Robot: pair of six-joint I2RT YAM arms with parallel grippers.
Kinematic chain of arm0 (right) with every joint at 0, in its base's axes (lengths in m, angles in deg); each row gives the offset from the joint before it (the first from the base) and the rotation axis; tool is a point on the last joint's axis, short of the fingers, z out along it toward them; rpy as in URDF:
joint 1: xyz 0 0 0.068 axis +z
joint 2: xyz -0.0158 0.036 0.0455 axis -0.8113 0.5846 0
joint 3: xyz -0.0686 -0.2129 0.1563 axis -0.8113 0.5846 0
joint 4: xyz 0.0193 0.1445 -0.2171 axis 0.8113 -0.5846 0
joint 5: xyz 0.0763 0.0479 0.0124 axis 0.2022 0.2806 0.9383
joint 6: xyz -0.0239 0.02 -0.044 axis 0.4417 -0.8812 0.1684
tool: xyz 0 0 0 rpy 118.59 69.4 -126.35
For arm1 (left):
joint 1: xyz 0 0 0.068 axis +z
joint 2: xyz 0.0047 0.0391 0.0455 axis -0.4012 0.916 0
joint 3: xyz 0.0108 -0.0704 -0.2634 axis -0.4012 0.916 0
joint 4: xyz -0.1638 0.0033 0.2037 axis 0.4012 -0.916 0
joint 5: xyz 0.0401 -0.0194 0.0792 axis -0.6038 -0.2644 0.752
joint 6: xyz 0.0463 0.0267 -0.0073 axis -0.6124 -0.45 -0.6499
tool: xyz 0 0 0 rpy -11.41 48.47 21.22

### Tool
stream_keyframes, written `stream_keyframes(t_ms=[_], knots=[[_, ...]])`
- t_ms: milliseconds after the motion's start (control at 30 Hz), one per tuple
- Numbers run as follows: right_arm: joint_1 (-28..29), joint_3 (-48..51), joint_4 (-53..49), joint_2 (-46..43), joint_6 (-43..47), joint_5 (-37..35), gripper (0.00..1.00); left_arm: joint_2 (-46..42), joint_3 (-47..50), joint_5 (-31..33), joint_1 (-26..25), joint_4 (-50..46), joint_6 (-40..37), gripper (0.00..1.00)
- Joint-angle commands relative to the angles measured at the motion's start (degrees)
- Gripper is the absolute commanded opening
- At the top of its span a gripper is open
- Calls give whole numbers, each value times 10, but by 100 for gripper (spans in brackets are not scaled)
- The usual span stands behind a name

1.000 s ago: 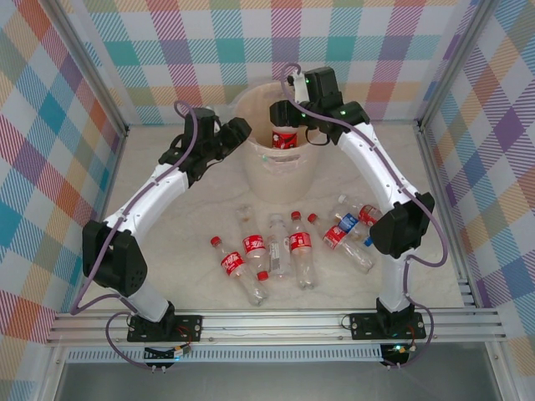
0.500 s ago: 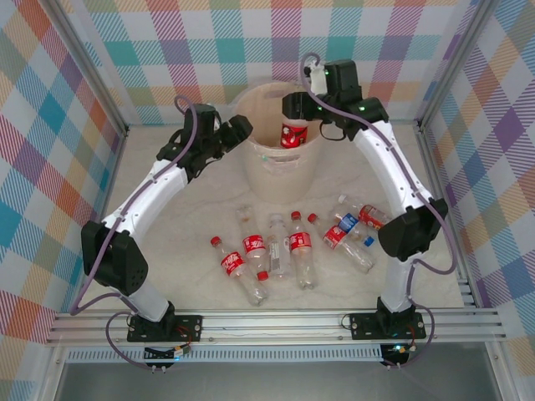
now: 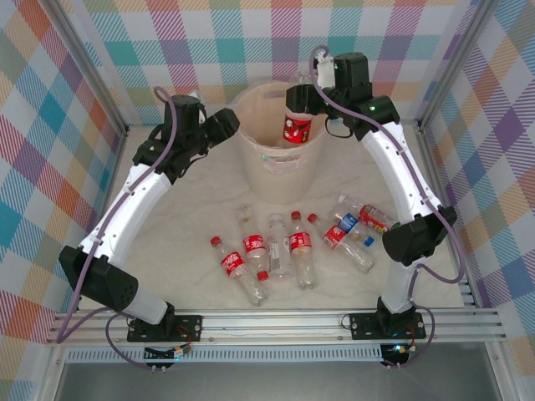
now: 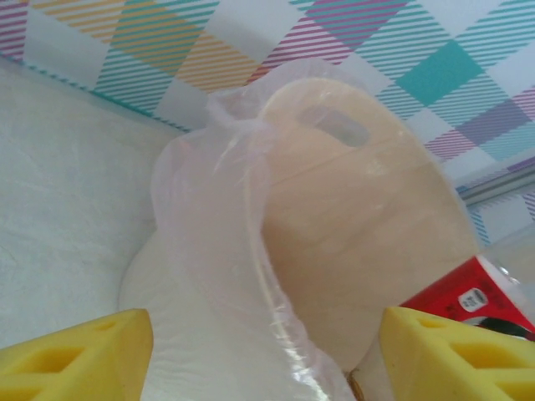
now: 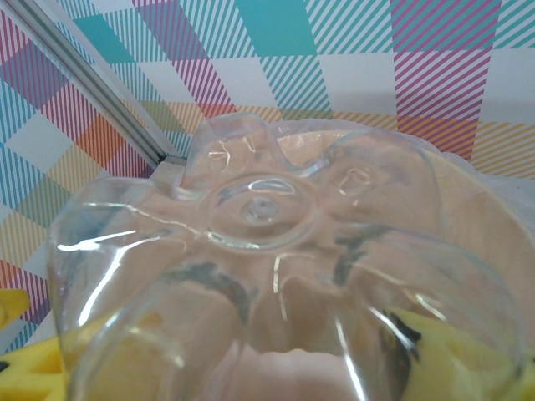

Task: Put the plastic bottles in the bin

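Right pincer [image 3: 301, 109] is clamped on a red-labelled bottle [image 3: 297, 128], holding it right over the mouth of the bin [image 3: 280, 180] at the far side of the surface [image 3: 184, 217]. By the look of it, this is the drop step. All the next move calls for is spreading the jaws so the bottle falls inside the rim, then swinging back to the near side.

Left pincer [image 3: 227, 124] hovers just beside the bin's left rim, jaws apart, nothing in them. Plenty left to do: a cluster of bottles [image 3: 276, 251] lies near the arm bases, with more off to the right [image 3: 359, 221].

The top view gives the layout: both arms, the bin and the bottles waiting. The right wrist view adds the grip itself, the bottle's clear moulded base [image 5: 259, 209] facing the lens with yellow pads [image 5: 451, 351] either side. The left wrist view catches the clear liner [image 4: 209, 217] bunched over the rim, a handle hole [image 4: 334, 127], and the red label [image 4: 468, 292] hanging inside the far wall, framed by its own empty yellow fingertips [image 4: 75, 359].
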Motion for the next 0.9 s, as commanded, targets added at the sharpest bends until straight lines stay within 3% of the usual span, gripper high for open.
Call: stream_keyframes(t_ms=[0,433,867], knots=[[-2,-23,7,6,-6,7,65,14,-34,-18,-20,7,-11,68],[5,-13,90,17,12,-1,65,38,-8,-3,-36,19,-16,50],[38,-69,86,114,66,-12,64,66,1,-1,-35,11,-21,37]])
